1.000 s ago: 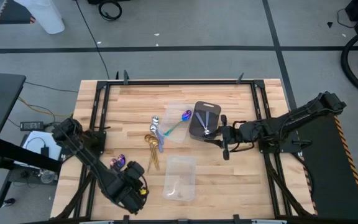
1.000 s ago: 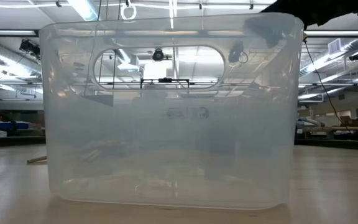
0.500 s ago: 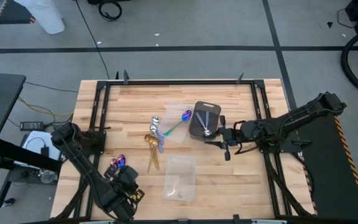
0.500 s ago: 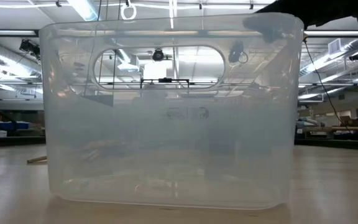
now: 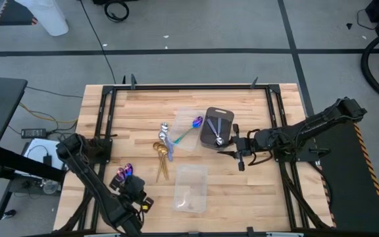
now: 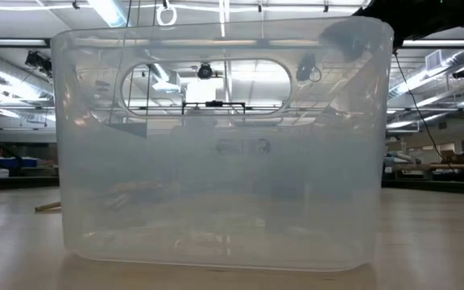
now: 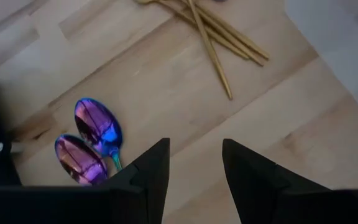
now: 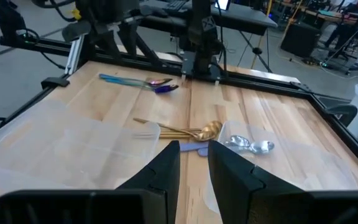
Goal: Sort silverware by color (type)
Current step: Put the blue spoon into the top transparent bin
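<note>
1. My left gripper (image 5: 139, 195) is near the table's front-left edge, fingers apart, holding nothing.
2. Two purple spoons (image 7: 91, 142) lie just beside it.
3. The gold spoons (image 5: 161, 158) lie in the middle of the table.
4. My right gripper (image 5: 237, 152) waits beside the dark tray (image 5: 212, 130), fingers apart.
</note>
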Motion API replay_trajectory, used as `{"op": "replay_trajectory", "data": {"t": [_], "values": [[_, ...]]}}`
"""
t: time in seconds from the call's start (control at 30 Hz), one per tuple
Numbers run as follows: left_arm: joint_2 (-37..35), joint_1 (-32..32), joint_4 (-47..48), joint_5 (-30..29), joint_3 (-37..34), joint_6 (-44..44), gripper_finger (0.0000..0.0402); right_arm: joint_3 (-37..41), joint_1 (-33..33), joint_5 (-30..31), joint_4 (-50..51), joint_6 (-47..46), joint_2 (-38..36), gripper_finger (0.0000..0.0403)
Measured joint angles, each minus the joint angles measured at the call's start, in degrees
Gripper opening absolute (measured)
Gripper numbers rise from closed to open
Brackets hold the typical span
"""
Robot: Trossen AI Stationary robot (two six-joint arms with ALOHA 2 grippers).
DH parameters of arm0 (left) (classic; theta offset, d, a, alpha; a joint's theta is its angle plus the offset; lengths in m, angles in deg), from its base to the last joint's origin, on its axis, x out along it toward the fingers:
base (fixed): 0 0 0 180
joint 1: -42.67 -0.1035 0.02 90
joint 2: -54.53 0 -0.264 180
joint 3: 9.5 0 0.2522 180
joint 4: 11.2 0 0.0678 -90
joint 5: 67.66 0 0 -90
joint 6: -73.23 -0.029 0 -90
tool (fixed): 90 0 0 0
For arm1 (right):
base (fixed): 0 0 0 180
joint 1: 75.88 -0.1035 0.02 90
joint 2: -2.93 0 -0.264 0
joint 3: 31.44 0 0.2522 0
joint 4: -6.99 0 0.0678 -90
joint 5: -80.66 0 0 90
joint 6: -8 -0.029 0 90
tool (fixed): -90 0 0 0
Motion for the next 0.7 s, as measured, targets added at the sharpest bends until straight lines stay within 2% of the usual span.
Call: {"op": "replay_trajectory", "data": {"t": [0.13,0.37,0.7], "values": [[0.2,1.1,0.0,2.8,0.0,2.2,0.0152,0.0,0.0,-0.5,-0.2,-0.1,0.0,0.0093],[0.2,2.8,1.4,13.8,0.0,8.7,0.0137,0.0,0.0,-1.4,-0.9,1.1,0.0,0.0093],[0.2,2.8,1.6,15.4,-0.4,11.9,0.0123,0.0,0.0,-1.5,-4.6,3.4,0.0,0.0094]]}}
